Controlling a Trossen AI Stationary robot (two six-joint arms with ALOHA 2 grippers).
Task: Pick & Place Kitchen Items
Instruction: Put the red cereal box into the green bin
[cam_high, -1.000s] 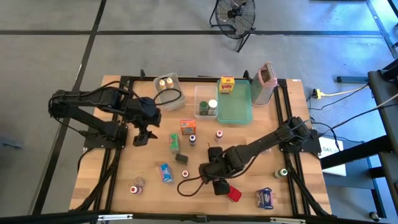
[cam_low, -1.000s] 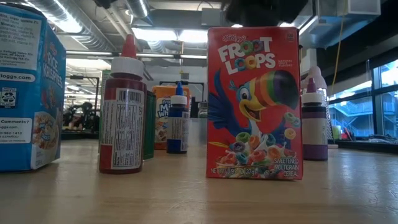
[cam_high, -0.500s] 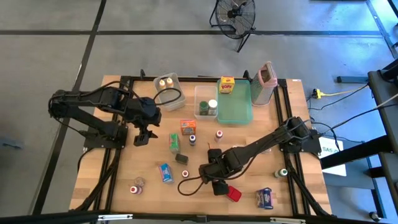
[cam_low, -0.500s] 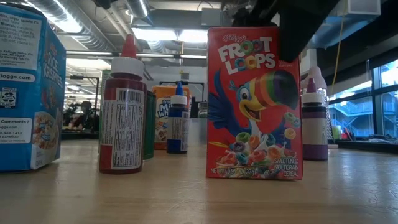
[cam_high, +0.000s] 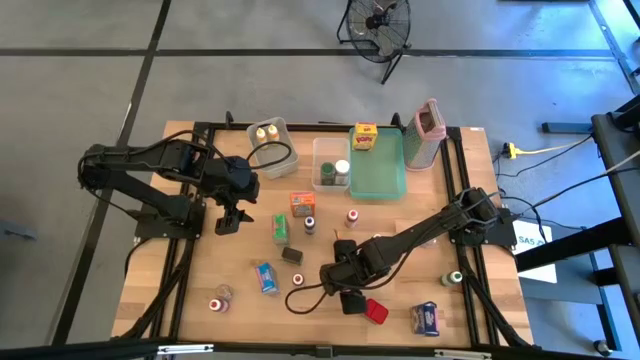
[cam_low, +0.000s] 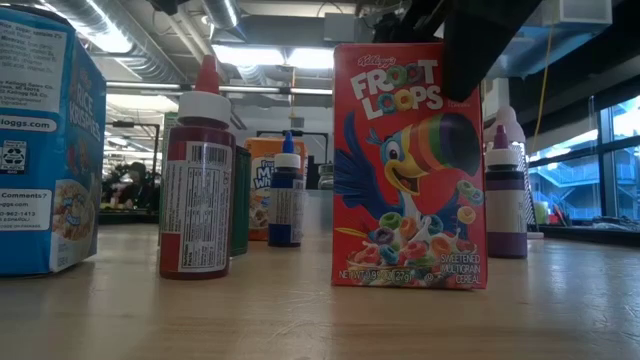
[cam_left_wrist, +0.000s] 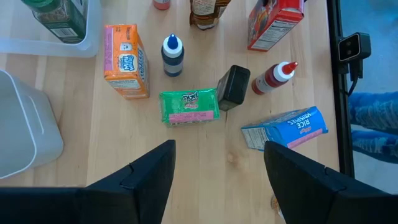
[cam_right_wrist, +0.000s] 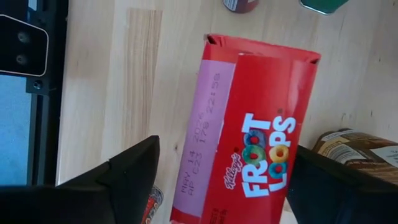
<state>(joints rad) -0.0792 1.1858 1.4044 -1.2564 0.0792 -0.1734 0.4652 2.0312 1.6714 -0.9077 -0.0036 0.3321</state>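
Kitchen items lie scattered over our wooden table (cam_high: 190, 300). Biggest near us is the red Froot Loops box (cam_right_wrist: 249, 130), standing upright near the table's front edge, right of centre. Our right gripper (cam_high: 352, 298) hangs over it, fingers spread to either side of the box, not clamped. Our left gripper (cam_high: 228, 218) waits open over the table's left half. Smaller are the blue Rice Krispies box (cam_left_wrist: 284, 128), the green packet (cam_left_wrist: 189, 106) and the red-capped bottle (cam_left_wrist: 272, 78).

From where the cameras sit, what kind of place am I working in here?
Probably a robotics lab or workshop, not a real kitchen: a wooden table in a black frame on bare concrete, a floor fan behind it, exposed ceiling ducts, and miniature groceries such as the Froot Loops box.
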